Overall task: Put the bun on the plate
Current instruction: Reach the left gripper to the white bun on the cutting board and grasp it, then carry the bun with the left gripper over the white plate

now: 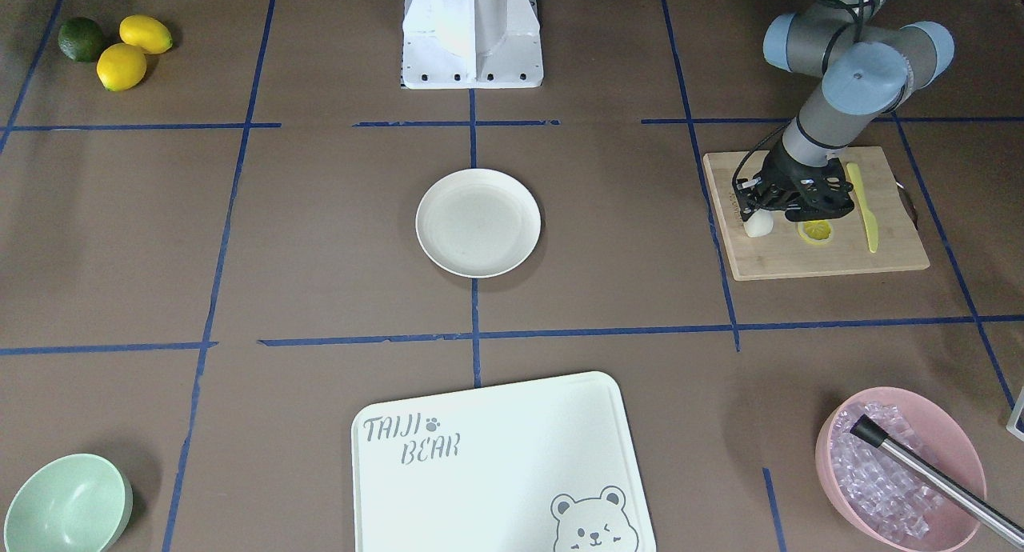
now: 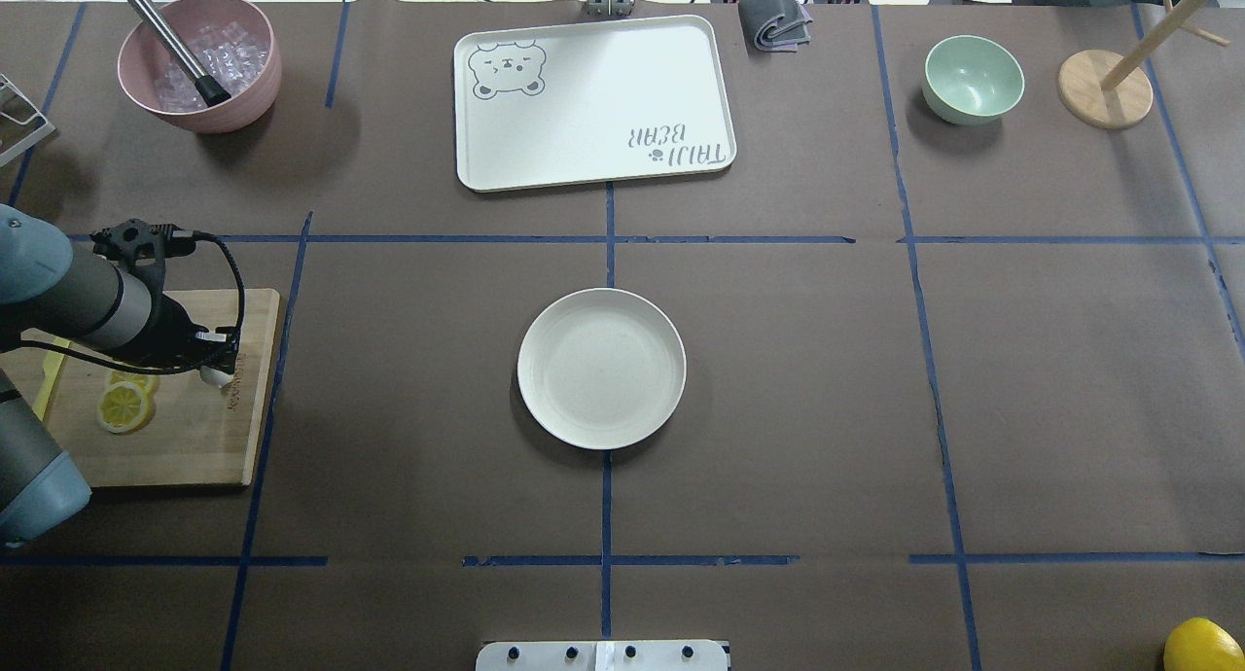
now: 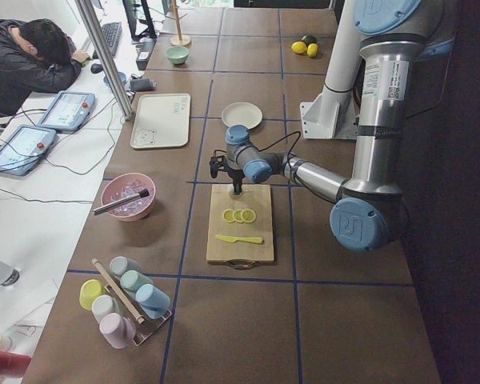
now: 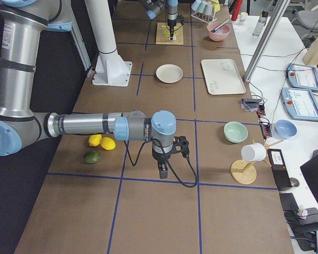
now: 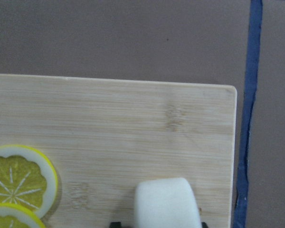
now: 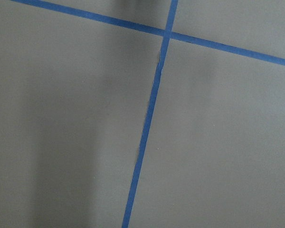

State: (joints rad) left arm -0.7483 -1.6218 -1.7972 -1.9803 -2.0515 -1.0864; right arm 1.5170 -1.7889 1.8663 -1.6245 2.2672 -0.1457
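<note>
Bun: small white lump between the jaws of the left gripper, near the middle of a short edge of the wooden board.
Left gripper: points down over the board, jaws closed in against both sides of the bun.
Lemon slices: just beside the left gripper, on the same board.
Plate: well apart from the left gripper, at the middle of the tabletop.
Right gripper: far from the left gripper, hanging over the brown tabletop; how far it is open cannot be told.
</note>
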